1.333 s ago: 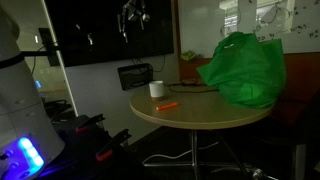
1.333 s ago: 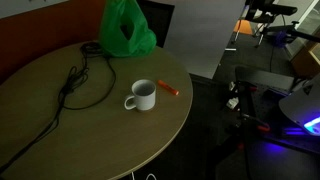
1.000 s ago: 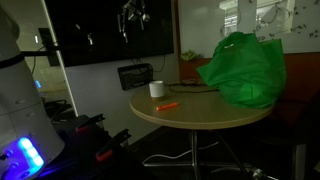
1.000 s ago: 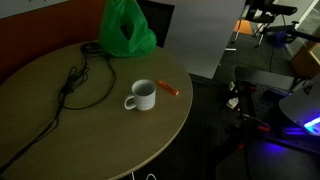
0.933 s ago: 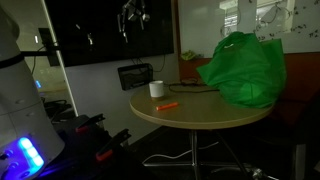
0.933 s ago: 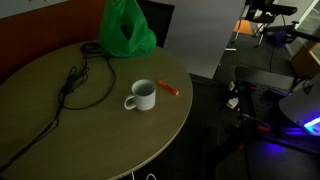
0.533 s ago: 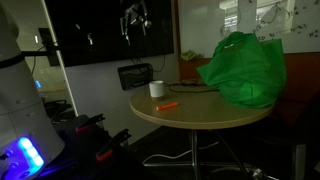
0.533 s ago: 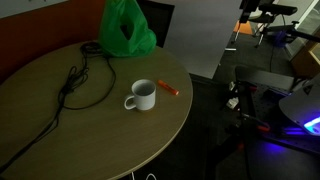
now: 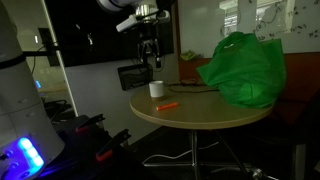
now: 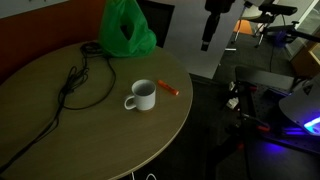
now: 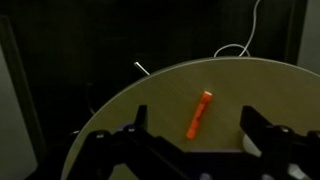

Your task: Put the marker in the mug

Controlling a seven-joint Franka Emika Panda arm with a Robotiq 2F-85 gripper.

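Currently the gripper (image 9: 150, 60) hangs high in the air, well apart from the mug (image 10: 144, 96), jaws spread wide with nothing held. Marker (image 11: 200, 115) lies flat on the table (image 10: 60, 130) just beside the mug, on the side opposite its handle, not touching it. Green bag (image 10: 126, 30) stands well beyond the mug.

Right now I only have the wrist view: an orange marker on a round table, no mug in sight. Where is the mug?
Observer: The mug stands upright on the table, close beside the marker.
Operator: Which way does its handle face?
Observer: Away from the marker, in an exterior view.
Operator: Anything else on that table?
Observer: A green bag sits near the table's edge, well beyond the mug.
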